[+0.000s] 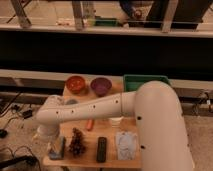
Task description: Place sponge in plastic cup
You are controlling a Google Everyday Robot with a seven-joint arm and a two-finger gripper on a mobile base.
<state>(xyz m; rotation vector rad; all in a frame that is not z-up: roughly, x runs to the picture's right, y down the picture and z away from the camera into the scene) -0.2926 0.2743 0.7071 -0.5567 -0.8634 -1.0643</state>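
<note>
Camera view: the gripper [52, 142] is above the front-left corner of the desk [111, 155], over the sponge [58, 150]. Honestly can't tell how far the jaws are open or whether they've got it, the wrist blocks that bit. Can't tell if the sponge is lying flat or tipped up either. Next along the front edge are a pinecone-looking thing [76, 141], the black remote [101, 149] and the pale cloth [126, 143]. The forearm stretches across the middle of the desk, so the light-blue plastic cup [71, 102] only peeks out above it, just in front of the orange bowl [76, 84]. I reckon what's left is closing on the sponge, if that's not done already, then a lift and a short carry back to that cup
</note>
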